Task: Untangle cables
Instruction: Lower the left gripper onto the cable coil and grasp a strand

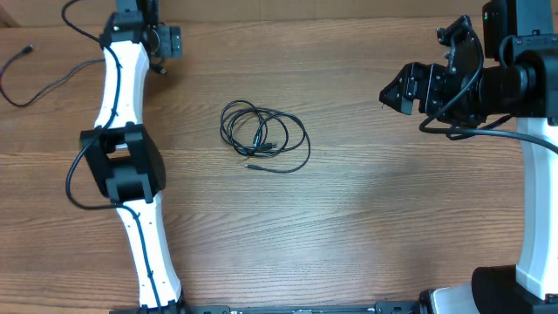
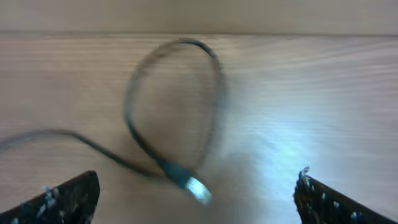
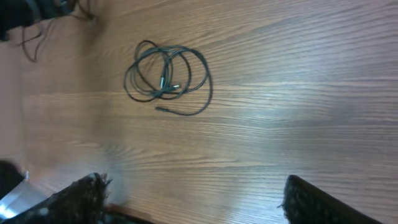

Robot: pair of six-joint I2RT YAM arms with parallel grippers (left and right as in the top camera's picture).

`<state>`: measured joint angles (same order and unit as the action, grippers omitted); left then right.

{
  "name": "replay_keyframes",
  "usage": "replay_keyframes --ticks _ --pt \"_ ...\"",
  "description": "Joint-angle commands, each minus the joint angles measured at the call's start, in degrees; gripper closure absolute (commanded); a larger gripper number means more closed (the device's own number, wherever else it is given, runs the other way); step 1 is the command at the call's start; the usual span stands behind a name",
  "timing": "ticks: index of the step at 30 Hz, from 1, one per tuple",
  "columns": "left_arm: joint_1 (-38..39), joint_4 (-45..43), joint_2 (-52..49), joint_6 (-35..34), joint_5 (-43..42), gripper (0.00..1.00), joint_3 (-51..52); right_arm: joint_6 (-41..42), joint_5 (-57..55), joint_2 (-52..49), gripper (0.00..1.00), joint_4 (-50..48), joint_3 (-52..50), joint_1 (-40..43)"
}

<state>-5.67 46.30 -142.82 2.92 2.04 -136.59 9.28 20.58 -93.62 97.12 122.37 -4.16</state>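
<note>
The cables [image 1: 264, 137] are lying as one small loose coil at the middle of the desk [image 1: 366, 227], touched by nothing; the coil's long axis is running roughly left to right, dipping slightly toward the right, with a plug end [image 1: 250, 165] poking out at its lower edge; a separate strand [image 2: 129, 112], blurred, is being shown in the left wrist view, looped on the desk just ahead of the left jaws, its plug [image 2: 194, 188] lying at the lower middle of that view; the left jaws, at the upper left of the overhead frame, are being held spread wide and empty; the right jaws, at the upper right, are likewise being held spread, gripping nothing; the coil is lying down and right of the left jaws, down and left of the right ones; neither arm is being judged clearly nearer, so a reach toward the centre is being called for from either side.
</note>
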Motion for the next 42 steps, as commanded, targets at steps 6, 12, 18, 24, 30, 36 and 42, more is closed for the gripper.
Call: replay_keyframes --ticks 6,12,18,24,30,36,42 --pt "7.1 24.0 9.5 -9.7 -44.8 0.00 -0.5 -0.4 -1.7 0.0 0.00 -0.5 -0.2 -0.2" --pt "14.3 37.3 10.0 -8.1 -42.9 0.12 -0.5 -0.3 -1.7 0.0 0.00 -0.5 -0.3 -0.2" --pt "17.9 45.1 18.1 -7.6 -38.8 0.00 -0.5 -0.3 -1.7 0.0 0.00 -0.1 -0.3 -0.2" --pt "20.2 50.5 30.4 -10.1 -28.5 0.00 -0.3 -0.3 -1.7 0.1 0.00 -0.1 -2.3 -0.2" --pt "23.6 50.5 42.7 -16.4 -17.1 0.01 1.1 -0.3 -1.7 0.0 0.00 -2.4 -7.7 -0.2" --pt "25.9 50.4 47.1 -22.0 -12.2 0.00 9.8 1.4 -1.6 0.0 0.00 -7.8 -15.1 -0.2" --pt "25.9 42.5 44.6 -26.4 -9.8 0.00 22.9 1.4 -1.2 0.0 0.00 -8.4 -17.4 -0.2"
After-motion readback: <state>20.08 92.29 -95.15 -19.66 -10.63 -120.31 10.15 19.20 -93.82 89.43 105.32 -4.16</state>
